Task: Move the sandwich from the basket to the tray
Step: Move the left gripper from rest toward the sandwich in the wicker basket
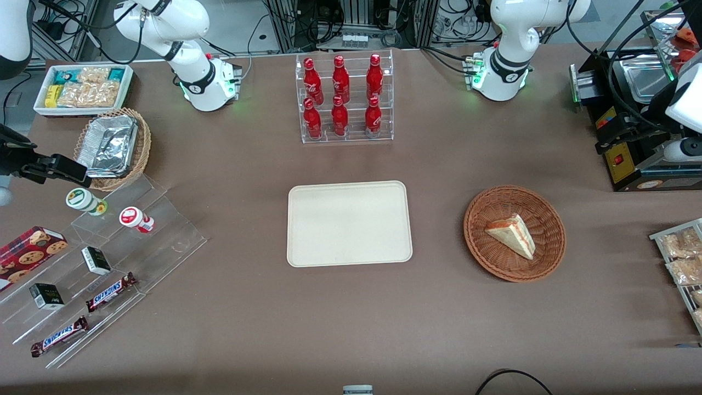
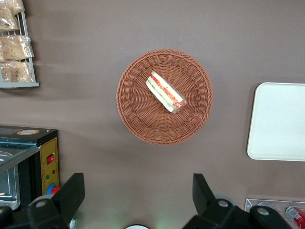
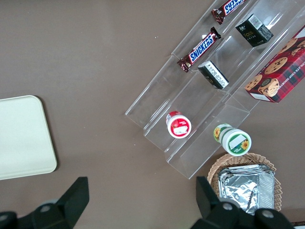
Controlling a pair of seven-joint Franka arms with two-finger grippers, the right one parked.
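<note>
Sandwich [image 2: 166, 91] in basket [image 2: 138, 124]; open end effector [image 2: 138, 198] high above, apart.

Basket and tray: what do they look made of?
Basket: reddish-brown woven wicker, matte; the weave shows clearly. Tray: smooth cream-beige, probably plastic or melamine; matte, with a low rim. The left pincer hovers open above the table beside the basket, touching neither.

Glossy white left arm [image 1: 507, 41], black joint rings, green base lights, gripper [image 2: 138, 200] with black wedge-shaped fingers [image 2: 71, 193]
</note>
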